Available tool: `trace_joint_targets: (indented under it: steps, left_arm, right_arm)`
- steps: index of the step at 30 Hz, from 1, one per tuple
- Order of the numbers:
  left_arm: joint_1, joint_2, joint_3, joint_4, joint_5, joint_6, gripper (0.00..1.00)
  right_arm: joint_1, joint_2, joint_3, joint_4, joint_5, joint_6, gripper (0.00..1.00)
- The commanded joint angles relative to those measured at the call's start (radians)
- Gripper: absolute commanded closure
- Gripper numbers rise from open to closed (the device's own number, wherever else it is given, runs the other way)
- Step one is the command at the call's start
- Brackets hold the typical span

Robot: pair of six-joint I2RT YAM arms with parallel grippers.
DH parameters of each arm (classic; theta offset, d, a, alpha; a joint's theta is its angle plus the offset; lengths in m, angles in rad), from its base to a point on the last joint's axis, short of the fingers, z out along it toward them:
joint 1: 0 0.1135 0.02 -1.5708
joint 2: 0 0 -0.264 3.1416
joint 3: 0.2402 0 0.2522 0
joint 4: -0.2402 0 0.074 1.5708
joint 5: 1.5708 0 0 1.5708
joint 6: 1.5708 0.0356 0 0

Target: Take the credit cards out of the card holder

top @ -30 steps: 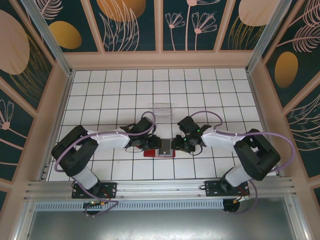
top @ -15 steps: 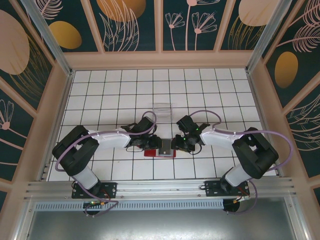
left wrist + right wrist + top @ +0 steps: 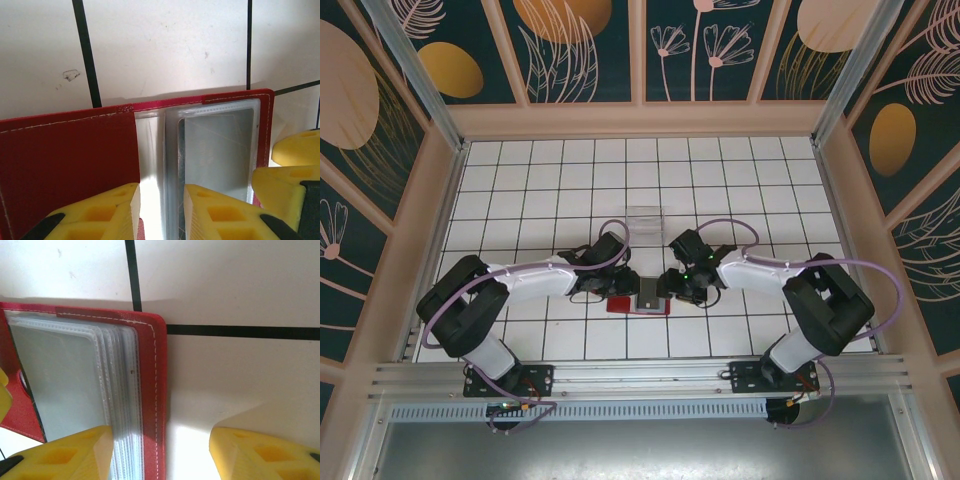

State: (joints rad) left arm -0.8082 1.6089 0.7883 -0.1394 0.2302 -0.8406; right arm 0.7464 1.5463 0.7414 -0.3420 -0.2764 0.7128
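Card holder (image 3: 638, 299) open, right tool (image 3: 162, 450) astride edge

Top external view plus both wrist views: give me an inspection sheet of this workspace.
Surface: white gridded table, with a small scuff.
Job's things: red card holder lies open and flat; a grey credit card seems sleeved inside it.
Clutter: clear plastic box beyond the holder, apart from it.
Grippers: left gripper jaws partly apart over the fold, grip unclear; right gripper open, astride the holder's right edge.
Cables: purple cables loop clear of the holder.
Surroundings: leaf-patterned wall panels; metal rail at the near edge.
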Motion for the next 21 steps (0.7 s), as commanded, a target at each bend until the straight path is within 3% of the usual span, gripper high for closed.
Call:
trace_joint_targets:
  steps: [1, 21]
  left_arm:
    - [0.001, -0.001, -0.002, -0.014, -0.003, 0.01, 0.71]
    - [0.001, 0.013, -0.02, 0.015, 0.021, 0.008, 0.7]
  right_arm:
    - [0.024, 0.041, -0.05, 0.027, 0.046, 0.011, 0.42]
    - [0.039, 0.09, -0.029, 0.056, 0.019, 0.021, 0.39]
